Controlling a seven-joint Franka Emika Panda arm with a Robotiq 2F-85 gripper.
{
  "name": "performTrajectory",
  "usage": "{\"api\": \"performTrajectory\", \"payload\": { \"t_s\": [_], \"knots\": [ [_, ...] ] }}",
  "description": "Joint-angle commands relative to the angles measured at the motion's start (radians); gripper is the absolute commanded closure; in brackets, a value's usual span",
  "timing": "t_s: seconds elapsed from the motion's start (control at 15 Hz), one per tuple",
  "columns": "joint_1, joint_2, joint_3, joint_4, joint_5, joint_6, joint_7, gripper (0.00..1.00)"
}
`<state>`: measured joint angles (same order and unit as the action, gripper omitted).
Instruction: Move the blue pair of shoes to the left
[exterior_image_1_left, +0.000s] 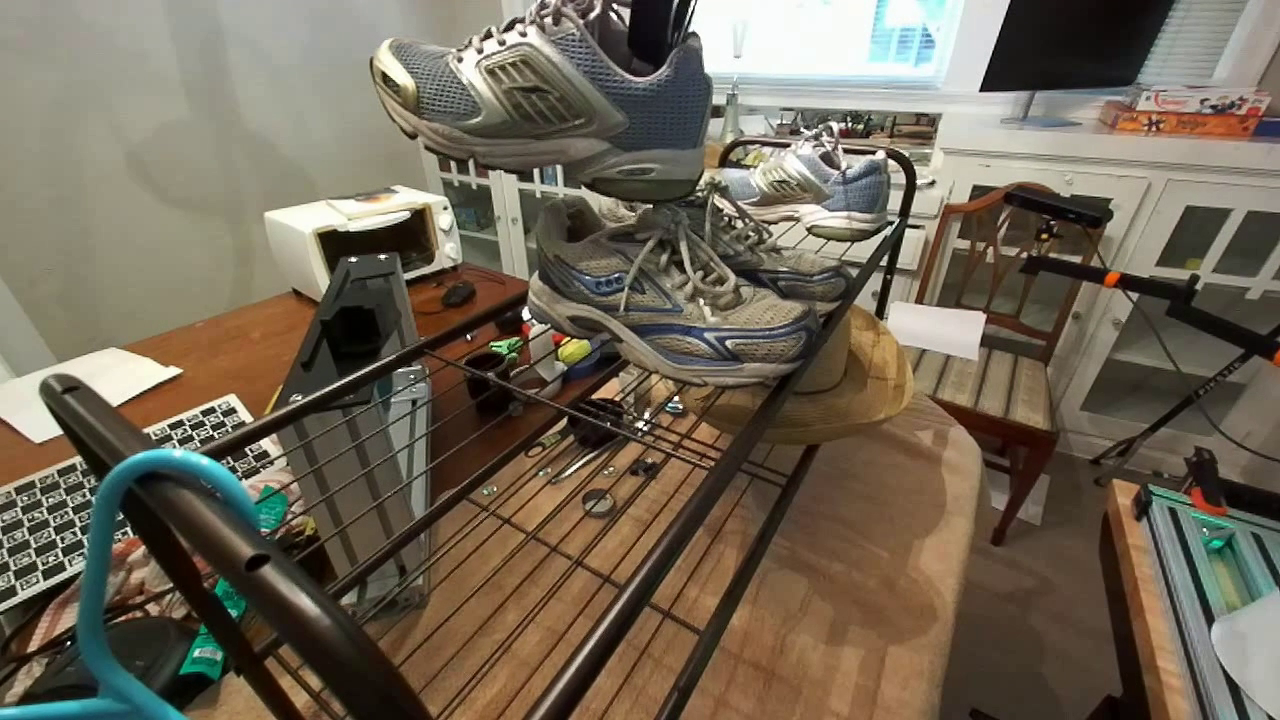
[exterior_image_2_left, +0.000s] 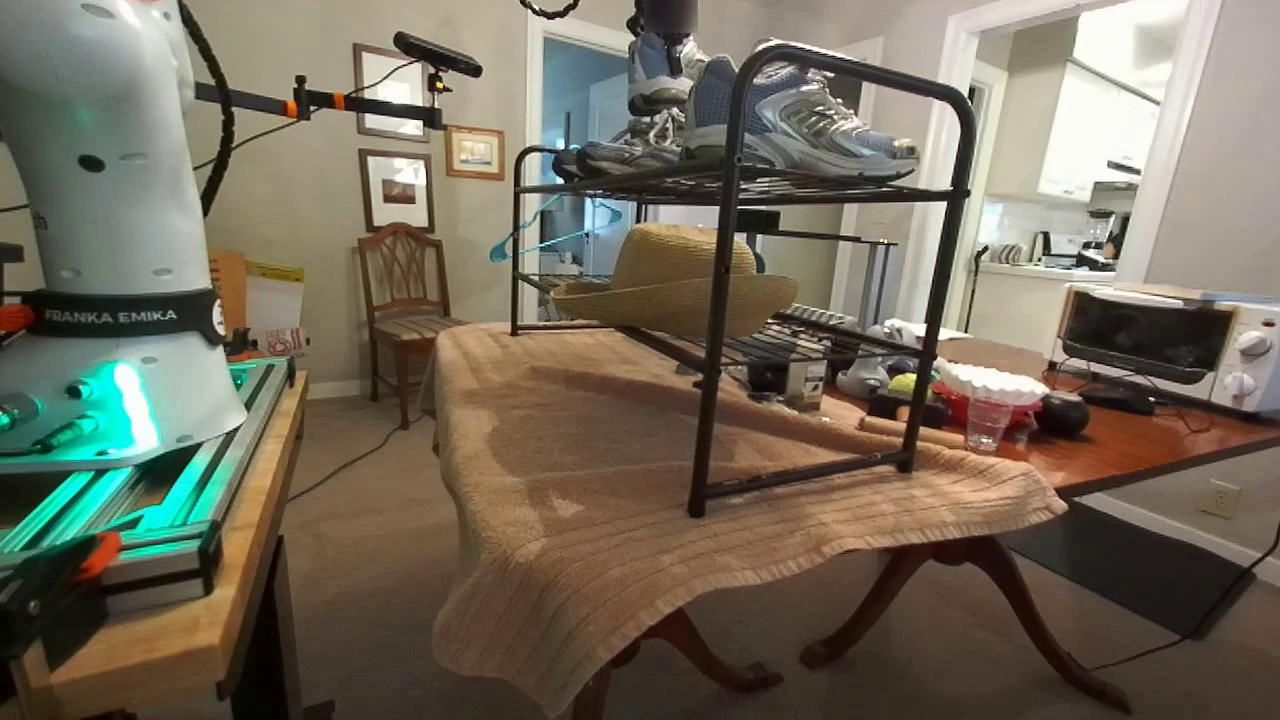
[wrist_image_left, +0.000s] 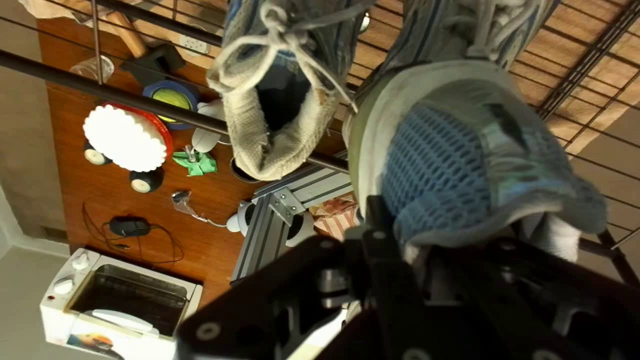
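Observation:
My gripper (exterior_image_1_left: 660, 35) reaches down into a silver shoe with blue mesh (exterior_image_1_left: 540, 100) and is shut on its collar. In the wrist view one of the fingers (wrist_image_left: 381, 215) lies outside the blue mesh heel (wrist_image_left: 435, 170); the other is hidden by the shoe. That shoe hangs level above a grey pair with dark blue trim and pale laces (exterior_image_1_left: 680, 300) on the rack's top shelf; whether it touches them I cannot tell. Its matching silver-and-blue shoe (exterior_image_2_left: 800, 120) rests at one end of that shelf, beside the grey pair.
The dark wire rack (exterior_image_2_left: 708, 420) stands on a towel-covered table (exterior_image_2_left: 560, 440), its tubular ends rising above the top shelf. A straw hat (exterior_image_2_left: 690, 270) sits on the lower shelf. A turquoise hanger (exterior_image_1_left: 95, 580) hooks over one rack end. Beyond are a grey metal frame (exterior_image_1_left: 330, 390) and toaster oven (exterior_image_1_left: 440, 235).

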<state>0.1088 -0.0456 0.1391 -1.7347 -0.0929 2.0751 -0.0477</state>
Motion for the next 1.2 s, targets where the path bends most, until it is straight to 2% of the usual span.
{"api": "performTrajectory", "payload": {
  "t_s": [0.0,0.6,1.13],
  "knots": [
    [0.027,0.076,0.016,0.089,0.022,-0.028,0.053,0.97],
    [0.090,0.154,0.055,0.164,0.006,-0.057,0.183,0.97],
    [0.112,0.190,0.051,0.121,0.012,-0.054,0.322,0.97]
  ]
}}
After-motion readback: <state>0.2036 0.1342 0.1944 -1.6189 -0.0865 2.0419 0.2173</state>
